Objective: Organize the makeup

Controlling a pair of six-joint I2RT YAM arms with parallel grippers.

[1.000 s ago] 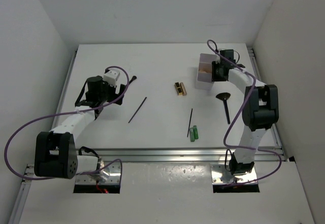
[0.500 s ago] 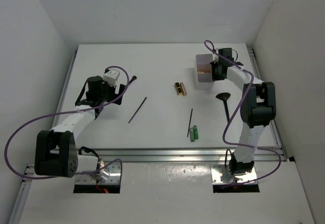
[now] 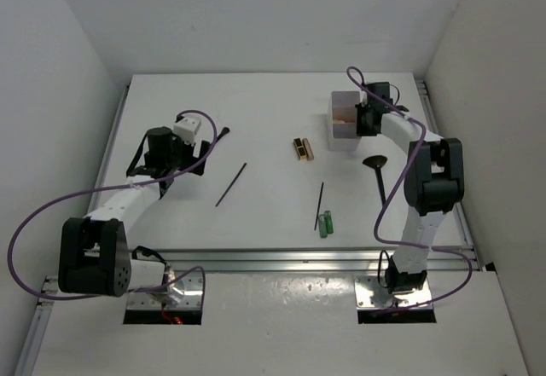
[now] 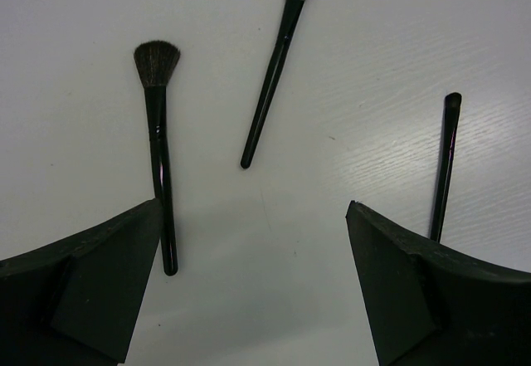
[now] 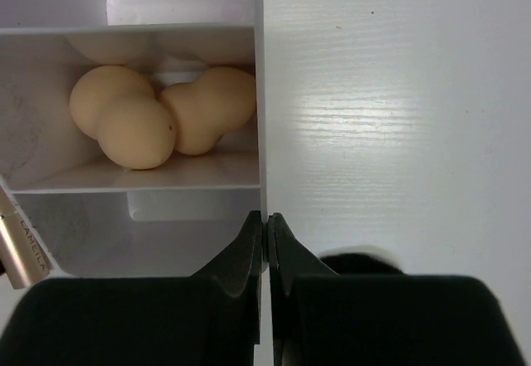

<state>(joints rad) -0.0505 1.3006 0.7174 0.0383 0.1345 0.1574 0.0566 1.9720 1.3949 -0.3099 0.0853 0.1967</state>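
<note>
My right gripper (image 5: 266, 217) is shut on the thin side wall of the white compartmented box (image 5: 259, 67), which stands at the table's back right (image 3: 344, 112). My left gripper (image 4: 253, 208) hangs open over bare table at the left (image 3: 201, 140), holding nothing. Ahead of it lie two black flared-head brushes (image 4: 158, 134) (image 4: 272, 75) and a thin black stick (image 4: 444, 163). Mid-table lie a black-and-gold case (image 3: 303, 148), another thin stick (image 3: 321, 201) and the green tubes (image 3: 325, 222). A flared brush (image 3: 377, 171) lies just in front of the box.
Inside the box sit two beige sponges (image 5: 158, 117), and a gold tube (image 5: 21, 246) lies beside it. White walls close in the table on three sides. A metal rail (image 3: 290, 259) runs along the near edge.
The right gripper has closed onto the box wall, and the box has shifted very slightly. The left arm has stayed still and open.
</note>
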